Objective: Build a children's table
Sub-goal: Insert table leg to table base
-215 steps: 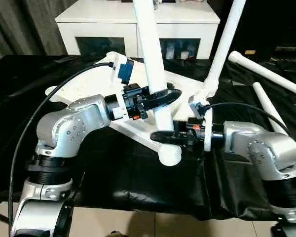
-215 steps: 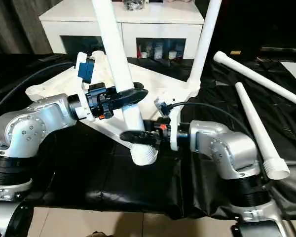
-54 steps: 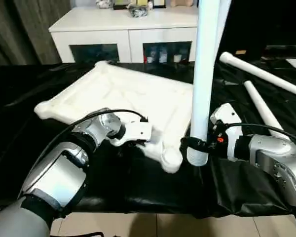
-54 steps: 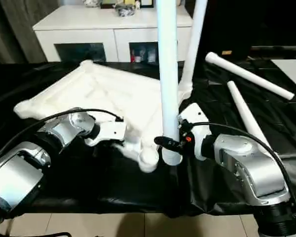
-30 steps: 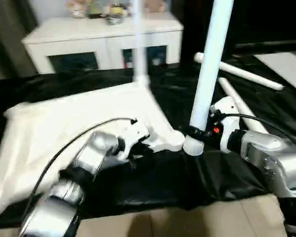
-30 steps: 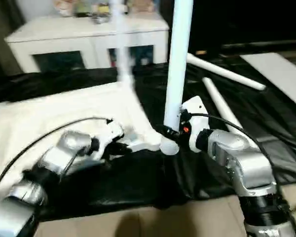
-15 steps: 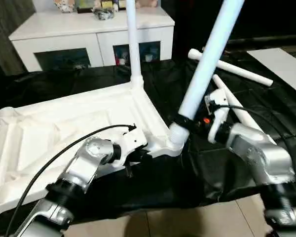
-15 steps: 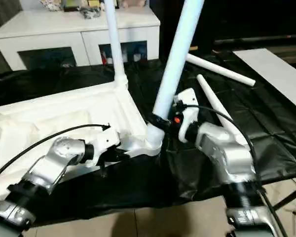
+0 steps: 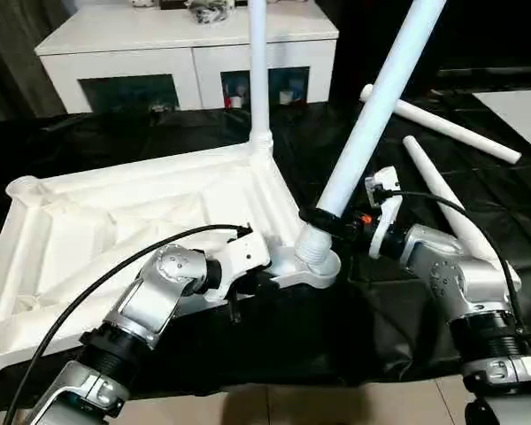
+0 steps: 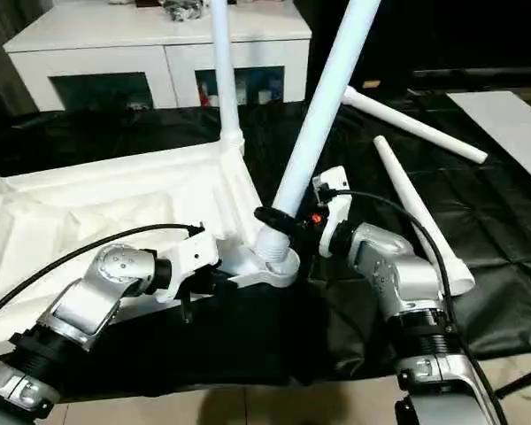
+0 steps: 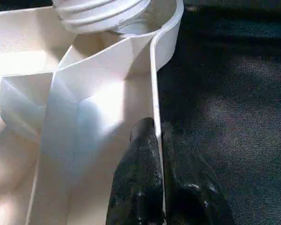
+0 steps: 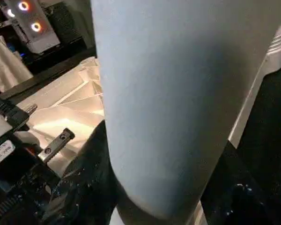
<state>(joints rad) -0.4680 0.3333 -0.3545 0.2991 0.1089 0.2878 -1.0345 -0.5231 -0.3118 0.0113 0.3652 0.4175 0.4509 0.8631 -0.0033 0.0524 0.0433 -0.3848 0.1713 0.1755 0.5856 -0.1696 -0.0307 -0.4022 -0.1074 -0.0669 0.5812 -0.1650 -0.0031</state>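
table top rim pinched by left claw; right claw grips tilted leg.

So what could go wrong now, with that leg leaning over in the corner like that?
1. The leg held by the right gripper leans steeply, so its threaded end may jam or cross-thread in the corner socket.
2. The left gripper pinches only the thin rim of the tabletop; pushing the leg could slide the top free.

Even indoor light from above leaves the head views sharp; glare bleaches the white table top at the left wrist, while the leg looms soft and bluish-grey
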